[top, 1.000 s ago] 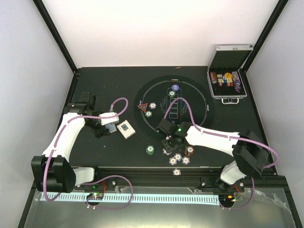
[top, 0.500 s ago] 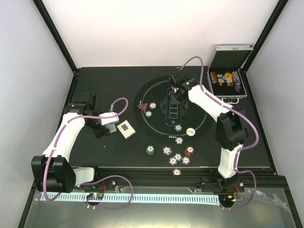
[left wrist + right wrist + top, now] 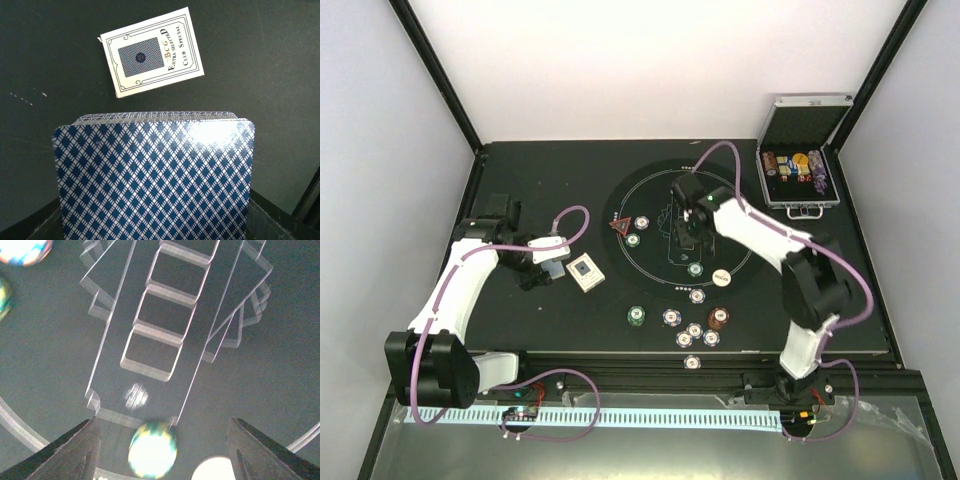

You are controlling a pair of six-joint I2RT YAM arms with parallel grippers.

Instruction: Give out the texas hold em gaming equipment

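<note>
– Poker chips [image 3: 694, 330] first: how far along, seen from above?
– Partway, I'd judge. On the round mat [image 3: 635, 195] lie a red triangle marker [image 3: 618, 228], a white button [image 3: 721, 276] and a few chips. A loose cluster of chips sits on the table [image 3: 540, 180] just off the mat's near edge. I see no dealt cards.
– Where is the deck [image 3: 556, 268]?
– In the left gripper [image 3: 542, 265], well left of the mat, beside the card box [image 3: 584, 271]. The right gripper [image 3: 686, 228] hovers over the mat's middle.
– And the metal case [image 3: 810, 120]?
– Open at the far right corner, with chip rolls [image 3: 795, 163] lying inside.
– Left wrist view?
– The deck [image 3: 155, 175] fills the frame, blue-diamond back showing, clamped between the fingers [image 3: 272, 227]. The card box [image 3: 151, 51] lies flat beyond it, not touching. I cannot tell if anything is in it.
– Right wrist?
– Fingers [image 3: 75, 450] spread wide, nothing between them. Below, blurred, a green chip [image 3: 152, 449] sits at the end of the printed row of card outlines, the white button [image 3: 215, 470] just beside it.
– What's left?
– Likely dealing the cards and placing the cluster.
</note>
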